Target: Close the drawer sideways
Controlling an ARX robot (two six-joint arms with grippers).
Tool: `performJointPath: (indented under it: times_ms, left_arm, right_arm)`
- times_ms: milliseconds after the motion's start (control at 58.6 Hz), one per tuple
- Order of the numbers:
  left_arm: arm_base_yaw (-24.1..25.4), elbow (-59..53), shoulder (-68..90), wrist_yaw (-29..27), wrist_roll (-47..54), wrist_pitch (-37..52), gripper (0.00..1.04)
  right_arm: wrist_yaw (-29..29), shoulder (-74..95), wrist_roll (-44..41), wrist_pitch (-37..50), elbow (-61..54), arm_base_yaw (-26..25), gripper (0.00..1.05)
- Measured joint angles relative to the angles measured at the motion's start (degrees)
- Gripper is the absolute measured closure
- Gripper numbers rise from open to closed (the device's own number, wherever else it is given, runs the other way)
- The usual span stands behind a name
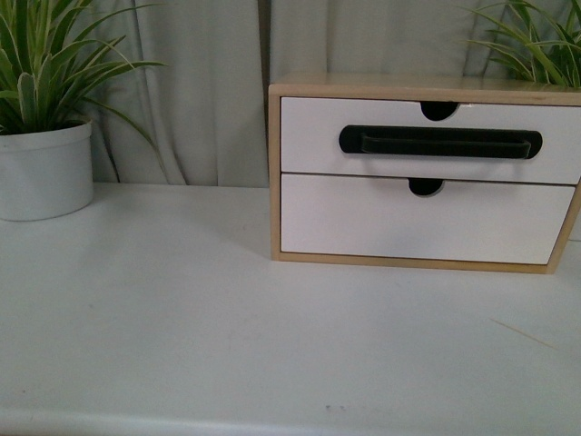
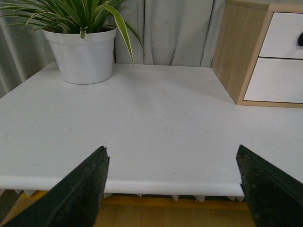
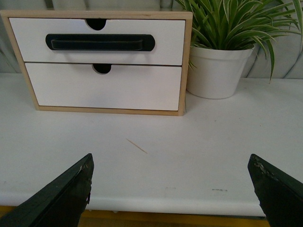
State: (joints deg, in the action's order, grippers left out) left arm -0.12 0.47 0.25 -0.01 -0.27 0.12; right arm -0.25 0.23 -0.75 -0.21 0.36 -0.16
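White table (image 1: 182, 318): nearest, bare. Drawer (image 1: 427, 136), black handle, upper slot of wood cabinet (image 1: 274, 173), far right, front flush. Potted plants (image 1: 41, 136) flank; grey curtain (image 1: 200, 82) behind. Left gripper (image 2: 173, 189) and right gripper (image 3: 170, 189): spread wide, holding nothing.

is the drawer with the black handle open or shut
Shut: in the front view the drawer sits flush in the cabinet frame. The right wrist view shows it flush too.

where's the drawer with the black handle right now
In the front view the drawer is the upper one in the light-wood cabinet on the table's right side, directly above the plain white drawer, with a potted plant far left.
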Motion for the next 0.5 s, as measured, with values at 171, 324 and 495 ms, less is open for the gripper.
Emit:
performJointPath:
  times_ms: [171,324,495]
  left_arm:
    - [0.0,0.0,0.0,0.0,0.0,0.0,0.56]
    - [0.0,0.0,0.0,0.0,-0.13,0.0,0.69]
    - [0.0,0.0,0.0,0.0,-0.13,0.0,0.41]
  right_arm:
    - [0.0,0.0,0.0,0.0,0.0,0.0,0.09]
    - [0.0,0.0,0.0,0.0,0.0,0.0,0.09]
    - [0.0,0.0,0.0,0.0,0.0,0.0,0.09]
